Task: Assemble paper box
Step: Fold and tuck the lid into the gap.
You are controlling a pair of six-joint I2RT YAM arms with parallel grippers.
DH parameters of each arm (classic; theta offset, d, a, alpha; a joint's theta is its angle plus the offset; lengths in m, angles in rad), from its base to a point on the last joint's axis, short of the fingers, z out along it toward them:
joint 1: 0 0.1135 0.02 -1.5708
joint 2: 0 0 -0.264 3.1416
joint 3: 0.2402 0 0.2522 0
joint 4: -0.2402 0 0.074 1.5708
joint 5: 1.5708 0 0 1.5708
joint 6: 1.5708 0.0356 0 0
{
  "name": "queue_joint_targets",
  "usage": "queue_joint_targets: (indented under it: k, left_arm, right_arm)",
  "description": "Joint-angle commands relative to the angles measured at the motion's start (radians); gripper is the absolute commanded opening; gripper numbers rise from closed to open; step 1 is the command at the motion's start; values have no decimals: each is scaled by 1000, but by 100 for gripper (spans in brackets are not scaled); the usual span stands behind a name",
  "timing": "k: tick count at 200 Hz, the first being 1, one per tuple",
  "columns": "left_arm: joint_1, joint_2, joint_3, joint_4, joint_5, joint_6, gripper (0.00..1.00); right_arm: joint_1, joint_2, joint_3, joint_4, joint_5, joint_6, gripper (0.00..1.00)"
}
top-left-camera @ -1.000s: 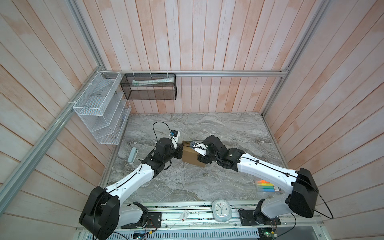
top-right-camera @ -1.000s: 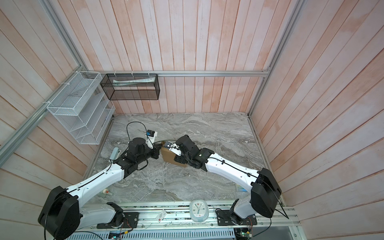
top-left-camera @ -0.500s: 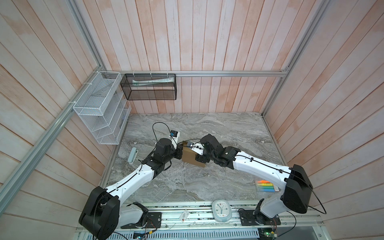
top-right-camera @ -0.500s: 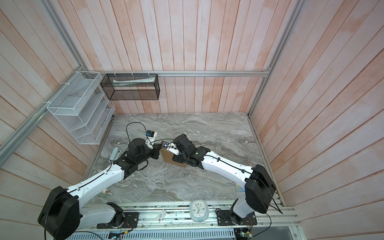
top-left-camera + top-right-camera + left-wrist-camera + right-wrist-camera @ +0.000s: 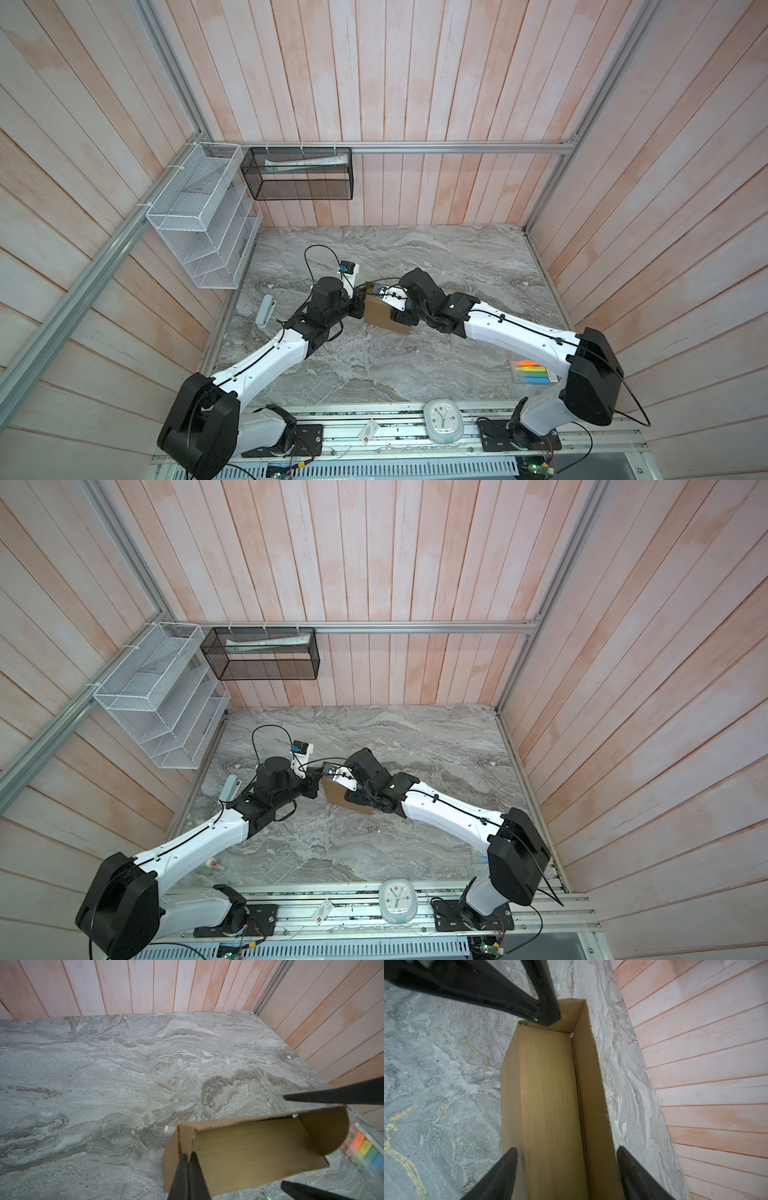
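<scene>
- Right gripper [image 5: 565, 1148] has edged inward, fingers apart, straddling one end of the cardboard box [image 5: 380, 318].
- Left gripper [image 5: 188, 1159] clamps its opposite end wall.
- Brown, open-topped, it lies lengthwise between them, near the middle of the counter [image 5: 415, 257].

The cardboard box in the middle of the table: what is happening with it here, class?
A robot is assembling the paper box on the marble table. The box is partly formed: its walls are up and the top is open. The left gripper is shut on the wall at one end, pinching the cardboard. The right gripper stands open at the other end, with one finger on each side of the box; whether they touch it cannot be told.
</scene>
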Motion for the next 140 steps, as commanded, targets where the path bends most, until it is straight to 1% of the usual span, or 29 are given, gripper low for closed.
queue_joint_targets:
  k: [1, 39, 94, 140]
  left_arm:
    - [-6, 8, -39, -90, -13, -23, 0]
    - [-6, 5, -38, -87, -17, -29, 0]
    - [-6, 0, -47, -75, -19, -40, 4]
    - [-6, -4, -52, -71, -23, -40, 5]
  right_arm:
    - [4, 12, 22, -5, -21, 13, 74]
    - [5, 19, 25, -7, -30, 16, 72]
    - [3, 38, 34, -7, -39, 12, 68]
    - [3, 47, 38, -6, -43, 16, 63]
